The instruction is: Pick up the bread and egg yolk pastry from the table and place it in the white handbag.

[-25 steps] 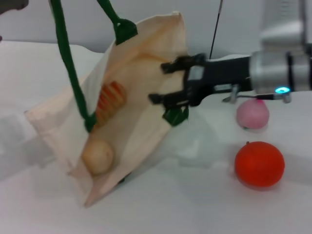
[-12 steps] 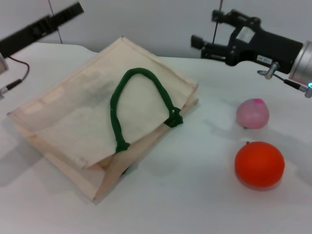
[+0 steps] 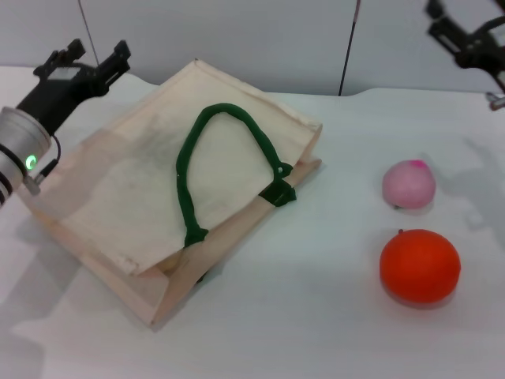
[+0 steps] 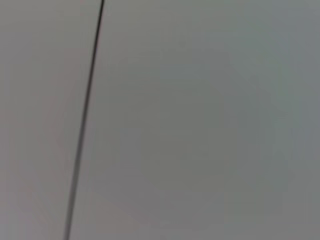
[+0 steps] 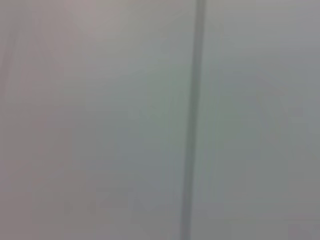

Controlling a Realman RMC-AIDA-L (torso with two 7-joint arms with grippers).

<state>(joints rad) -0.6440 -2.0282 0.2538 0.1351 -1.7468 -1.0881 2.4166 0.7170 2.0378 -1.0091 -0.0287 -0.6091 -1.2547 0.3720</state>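
The white handbag is shown lying flat on the table, its mouth closed and one green handle looped across the upper face. Neither the bread nor the egg yolk pastry is seen anywhere on the table; both are judged to lie inside the closed bag, though this cannot be confirmed, since the fabric hides whatever is within. A pink ball and an orange ball are left on the table to the right, well apart from the bag and near each other.

The left gripper is held just beyond the bag's far left corner, raised above the table; its fingers are spread and nothing is held between them. The right gripper is seen at the upper right edge of the head view, clear of the table, and is cut off by the frame; its fingers appear parted and empty. Only a plain wall with a dark seam is shown in both wrist views.

The placing step is judged to be finished, with both arms moved away from the work. Nothing more than parking the arms seems called for next; the two balls are not part of the task and need not be touched.
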